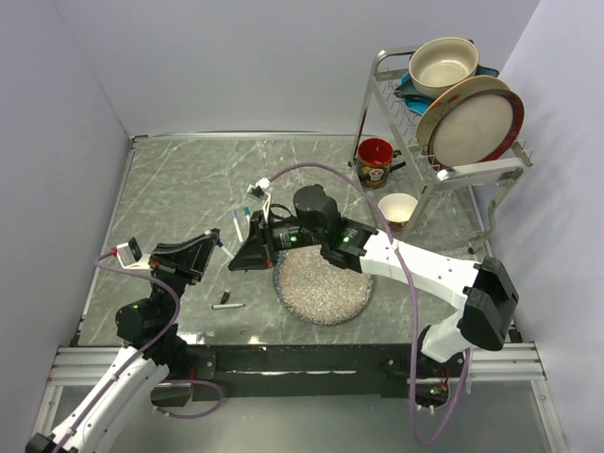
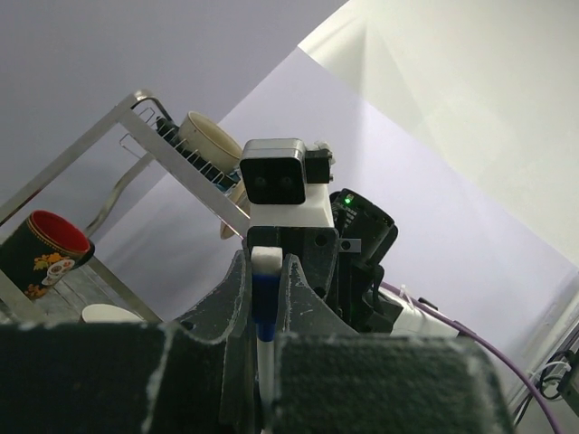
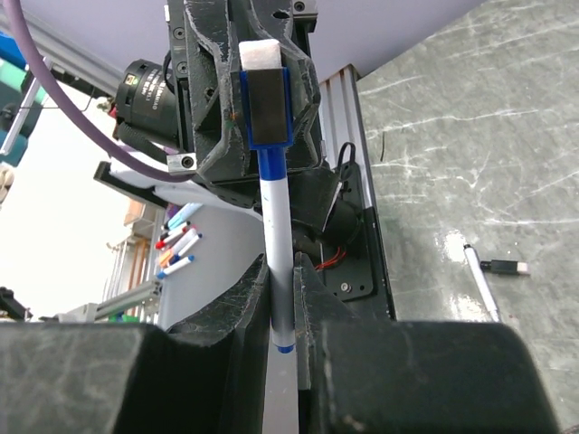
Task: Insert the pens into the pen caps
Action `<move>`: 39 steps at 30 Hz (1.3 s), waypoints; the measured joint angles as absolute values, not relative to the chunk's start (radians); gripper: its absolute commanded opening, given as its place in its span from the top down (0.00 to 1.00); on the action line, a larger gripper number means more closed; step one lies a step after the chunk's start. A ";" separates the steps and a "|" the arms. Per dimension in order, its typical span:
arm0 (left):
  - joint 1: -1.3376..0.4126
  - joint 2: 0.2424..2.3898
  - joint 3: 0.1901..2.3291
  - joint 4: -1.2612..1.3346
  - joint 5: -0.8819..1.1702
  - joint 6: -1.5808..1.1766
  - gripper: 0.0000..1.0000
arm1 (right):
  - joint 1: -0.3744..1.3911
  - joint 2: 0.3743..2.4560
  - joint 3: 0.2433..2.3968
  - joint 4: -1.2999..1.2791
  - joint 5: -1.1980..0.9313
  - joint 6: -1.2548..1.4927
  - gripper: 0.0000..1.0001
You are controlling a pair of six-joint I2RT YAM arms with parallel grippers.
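Item in hand: white-barrelled pen (image 3: 276,226), one unit, carried between both claws above the marbled table (image 1: 170,179), just left of the speckled plate (image 1: 326,297) in the overhead view.

Left gripper (image 1: 200,253): clamped tight on the blue cap (image 2: 262,303). The cap is uppermost in both wrist views, with a white end piece on top.

Right gripper (image 3: 279,303): closed on the lower barrel, near the pen's blue tail plug.

Fit: the barrel enters the cap's mouth, but the depth of seating is not discernible. Judged as one pairing at or near completion, not yet set down.

Outstanding, lot one: second pen (image 3: 481,282) lying on the table near the front edge. Black cap (image 3: 500,267) lies crosswise right beside it, apparently not fitted.

Outstanding, lot two: third pen (image 1: 236,225) on the table beyond the grippers, with a small teal-green cap (image 1: 247,209) just beside it. Too small to tell whether they are joined; judged loose.

Tally, as judged: none confirmed finished, one under way, two pairs left to do.
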State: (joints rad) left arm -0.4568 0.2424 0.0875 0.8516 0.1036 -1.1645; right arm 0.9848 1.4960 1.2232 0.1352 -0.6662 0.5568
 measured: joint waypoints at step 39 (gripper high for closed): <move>-0.626 0.757 0.646 0.227 0.096 -0.712 0.99 | 0.919 1.287 0.973 0.247 -0.397 0.402 0.21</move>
